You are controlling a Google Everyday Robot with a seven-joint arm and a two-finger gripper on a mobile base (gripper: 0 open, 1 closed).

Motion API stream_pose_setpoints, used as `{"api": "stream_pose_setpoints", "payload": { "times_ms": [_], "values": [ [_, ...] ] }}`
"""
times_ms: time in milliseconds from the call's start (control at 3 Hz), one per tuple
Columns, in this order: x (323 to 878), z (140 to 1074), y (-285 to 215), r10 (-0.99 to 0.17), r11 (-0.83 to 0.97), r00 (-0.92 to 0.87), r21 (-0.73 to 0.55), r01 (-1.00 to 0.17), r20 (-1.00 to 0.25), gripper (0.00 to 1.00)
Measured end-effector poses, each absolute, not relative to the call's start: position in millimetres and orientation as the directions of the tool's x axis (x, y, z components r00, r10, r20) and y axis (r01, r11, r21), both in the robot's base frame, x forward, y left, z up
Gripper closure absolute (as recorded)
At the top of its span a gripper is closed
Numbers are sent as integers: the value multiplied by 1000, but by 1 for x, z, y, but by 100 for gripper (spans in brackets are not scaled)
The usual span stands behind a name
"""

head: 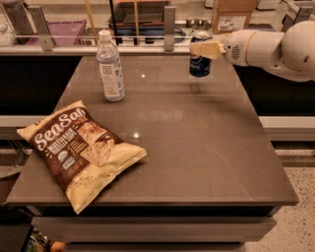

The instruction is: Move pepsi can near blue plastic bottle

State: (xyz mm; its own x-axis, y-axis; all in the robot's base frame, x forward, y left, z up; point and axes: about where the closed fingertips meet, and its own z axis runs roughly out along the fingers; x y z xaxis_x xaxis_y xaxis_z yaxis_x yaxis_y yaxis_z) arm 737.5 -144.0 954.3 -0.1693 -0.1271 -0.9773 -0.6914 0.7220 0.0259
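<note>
The pepsi can [199, 63] is dark blue with a silver top and hangs a little above the far right part of the brown table [197, 142]. My gripper [203, 49] reaches in from the right on a white arm and is shut on the can's upper part with its pale yellow fingers [207, 49]. The blue plastic bottle [110, 66], clear with a white cap and pale label, stands upright at the far left of the table, well to the left of the can.
A SeaSalt chip bag [78, 147] lies flat at the near left of the table. Behind the far edge runs a rail with metal posts [169, 24]. A cardboard box [233, 15] and crates stand beyond it.
</note>
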Motion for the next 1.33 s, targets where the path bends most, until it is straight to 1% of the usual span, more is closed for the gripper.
{"api": "stream_pose_setpoints", "payload": {
  "times_ms": [667,1000,1333],
  "values": [
    [715,966,-89,-148,680,-43,-70,-730,-988,100],
    [695,964,-62,-134,664,0,-90,-742,-991,100],
    [675,948,-46,-115,666,-7,-72,-743,-993,100]
  ]
}}
